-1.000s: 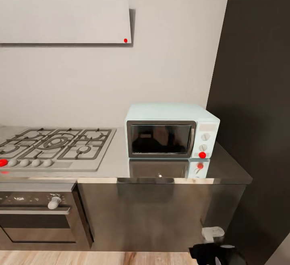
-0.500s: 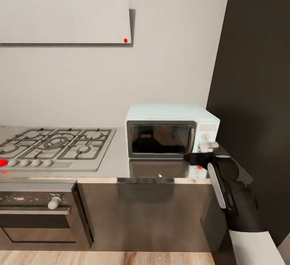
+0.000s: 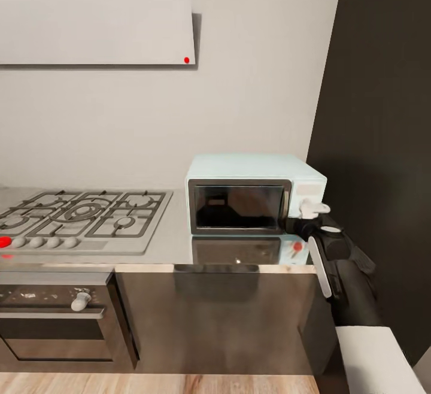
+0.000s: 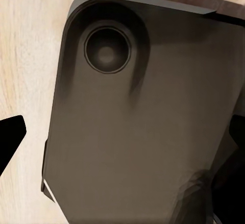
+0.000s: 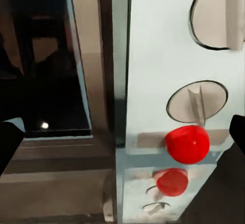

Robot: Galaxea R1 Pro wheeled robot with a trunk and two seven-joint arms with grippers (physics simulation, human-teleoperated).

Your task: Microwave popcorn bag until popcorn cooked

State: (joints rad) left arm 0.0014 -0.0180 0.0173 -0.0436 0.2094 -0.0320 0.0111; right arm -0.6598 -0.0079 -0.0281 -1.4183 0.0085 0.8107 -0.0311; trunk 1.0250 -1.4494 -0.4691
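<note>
Microwave (image 3: pixel 254 193) door toward camera

The right gripper (image 3: pixel 315 208) covers the microwave (image 3: pixel 254 193) knobs; its jaw gap perhaps cannot be judged. The oven (image 3: pixel 57 322) is cut off left.

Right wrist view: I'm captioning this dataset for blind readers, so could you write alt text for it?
A close-up of the pale mint-white microwave control panel: a glossy round red button sits just under a round grey knob, both mirrored in the shiny steel countertop below. The microwave's dark glass door appears closed beside the panel.
</note>
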